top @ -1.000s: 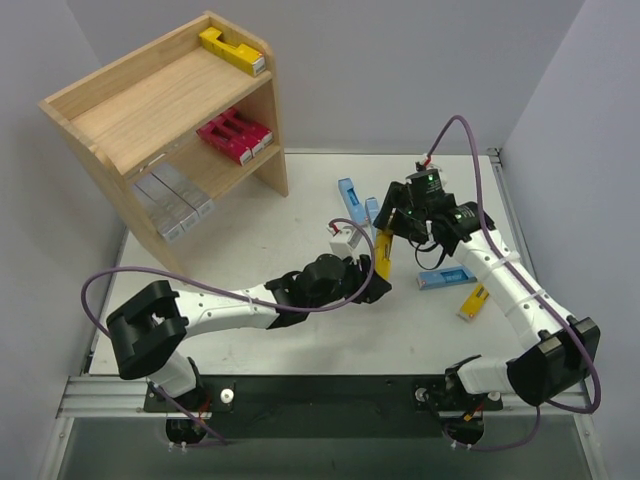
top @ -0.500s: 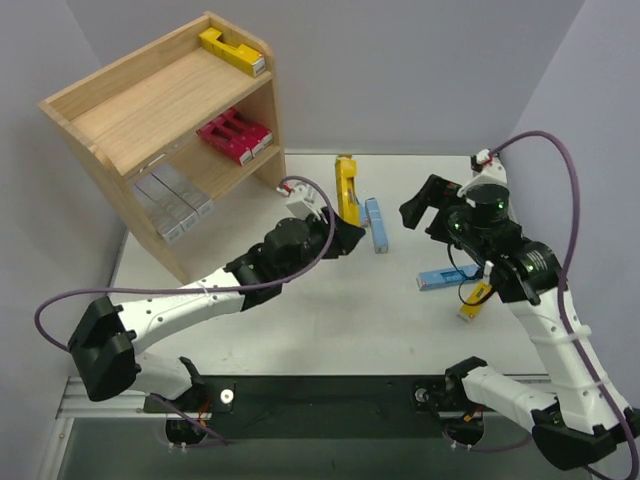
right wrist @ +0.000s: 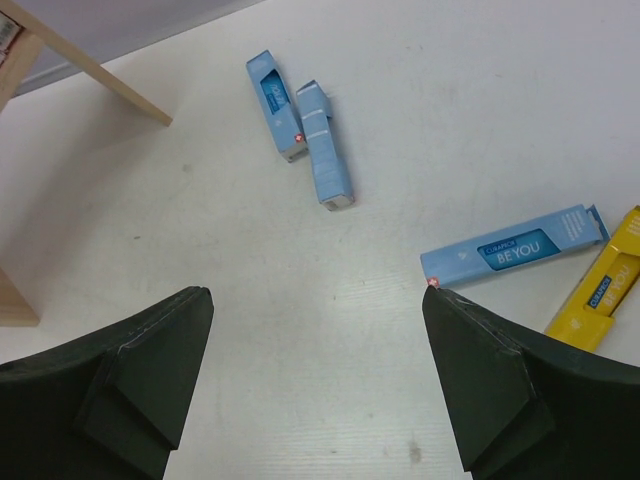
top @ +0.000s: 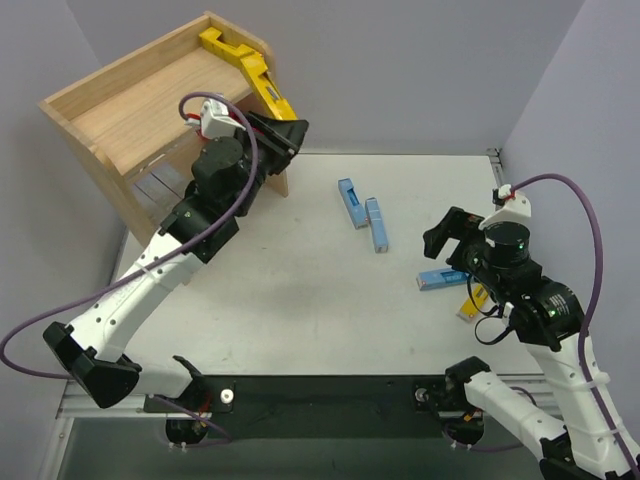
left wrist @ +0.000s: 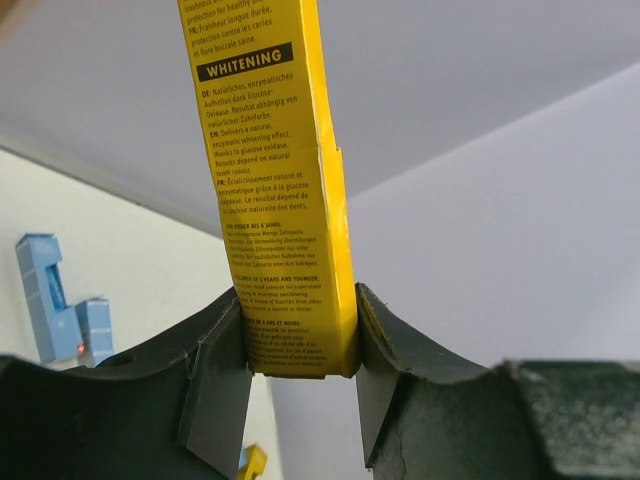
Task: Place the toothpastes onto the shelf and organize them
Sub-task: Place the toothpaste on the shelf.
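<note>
My left gripper (top: 284, 120) is shut on the lower end of a yellow toothpaste carton (top: 265, 85), holding it up at the right end of the wooden shelf's (top: 120, 115) top tier. In the left wrist view the carton (left wrist: 280, 180) stands clamped between both fingers (left wrist: 298, 330). Another yellow carton (top: 222, 42) lies on the top tier by the back rim. My right gripper (right wrist: 315, 292) hangs open over bare table (top: 447, 235). Three light blue cartons (right wrist: 275, 92), (right wrist: 325, 158), (right wrist: 515, 247) and a yellow one (right wrist: 605, 280) lie on the table.
The left arm covers most of the shelf's lower tier. Two blue cartons (top: 348, 202), (top: 377, 223) lie mid-table; the third blue (top: 438, 279) and a yellow one (top: 470, 305) sit partly under the right arm. A shelf leg (right wrist: 95, 72) shows in the right wrist view.
The right gripper let go of the yellow carton, opened wide and drew back to the right. The left arm carried that carton from mid-table up to the shelf's top right.
</note>
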You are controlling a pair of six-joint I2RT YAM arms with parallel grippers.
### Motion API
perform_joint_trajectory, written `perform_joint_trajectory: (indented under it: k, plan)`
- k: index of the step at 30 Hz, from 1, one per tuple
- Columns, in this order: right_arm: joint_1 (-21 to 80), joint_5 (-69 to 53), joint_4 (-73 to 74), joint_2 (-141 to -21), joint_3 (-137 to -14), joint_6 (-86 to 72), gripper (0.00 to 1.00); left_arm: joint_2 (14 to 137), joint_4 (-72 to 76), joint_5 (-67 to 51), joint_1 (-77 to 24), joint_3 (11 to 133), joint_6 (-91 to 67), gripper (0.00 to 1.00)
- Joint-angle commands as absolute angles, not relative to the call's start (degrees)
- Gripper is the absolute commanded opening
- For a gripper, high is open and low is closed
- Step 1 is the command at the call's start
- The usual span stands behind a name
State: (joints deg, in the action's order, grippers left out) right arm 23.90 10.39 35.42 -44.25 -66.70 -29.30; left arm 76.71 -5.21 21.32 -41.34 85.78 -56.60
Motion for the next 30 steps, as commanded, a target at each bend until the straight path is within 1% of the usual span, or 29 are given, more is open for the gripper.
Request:
perform_joint_trajectory:
  k: [1, 9, 14, 20, 23, 30]
  plan:
    - [23.1, 12.7, 36.2, -42.7, -65.8, -27.2, 0.9, 78.7, -12.3, 22.2, -37.1, 94.3, -63.5, 0.28]
    - [22.2, 12.7, 36.0, -42.1, -65.0, -25.1, 0.91, 84.2, -19.9, 16.6, -28.8, 104.2, -75.5, 0.31]
    - [21.5, 12.6, 36.1, -41.7, -64.4, -23.6, 0.91, 87.2, -20.4, 13.5, -25.1, 107.7, -79.0, 0.33]
    - [20.2, 12.5, 36.0, -41.3, -64.0, -22.7, 0.91, 90.0, -22.1, 11.5, -21.4, 112.0, -81.4, 0.38]
    - [19.4, 12.2, 35.9, -41.3, -63.9, -22.4, 0.91, 91.1, -23.4, 11.1, -20.0, 113.2, -82.6, 0.43]
    - [17.9, 10.9, 35.5, -41.2, -63.4, -22.6, 0.91, 94.0, -23.3, 5.7, -16.1, 114.5, -85.2, 0.51]
